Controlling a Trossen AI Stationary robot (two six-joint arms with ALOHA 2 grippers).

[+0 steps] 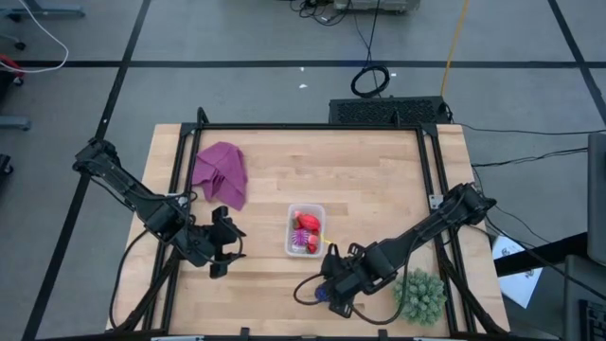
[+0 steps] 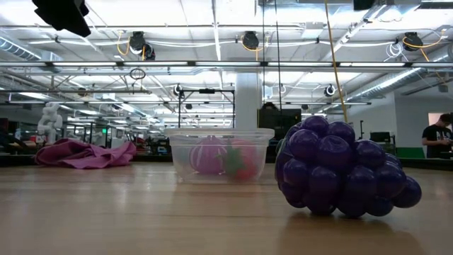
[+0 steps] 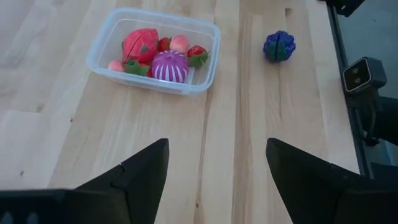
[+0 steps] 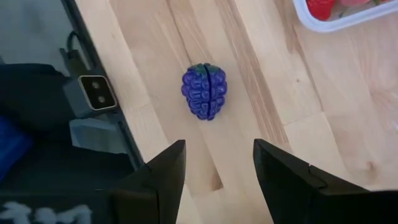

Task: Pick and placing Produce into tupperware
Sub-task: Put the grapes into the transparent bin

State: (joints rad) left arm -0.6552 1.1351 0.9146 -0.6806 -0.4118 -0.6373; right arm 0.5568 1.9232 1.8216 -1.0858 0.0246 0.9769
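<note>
The clear tupperware [image 1: 305,230] stands on the wooden table near its middle. It holds a large red piece [image 3: 140,45], a striped magenta fruit [image 3: 170,66] and small red berries [image 3: 196,55]. A dark purple grape bunch [image 4: 205,91] lies on the bare table by the near edge, to the tub's right. My right gripper [image 4: 219,149] hangs open above the grape bunch, slanting down and apart from it. To the left of the tub, my left gripper [image 3: 217,149] stands open above the table, with nothing between its fingers.
A magenta cloth [image 1: 221,172] lies at the far left of the table. A big green spiky ball [image 1: 419,296] sits at the near right corner. A small camera block [image 4: 93,93] is mounted at the near edge, close to the grape bunch. Bare wood lies between tub and grape bunch.
</note>
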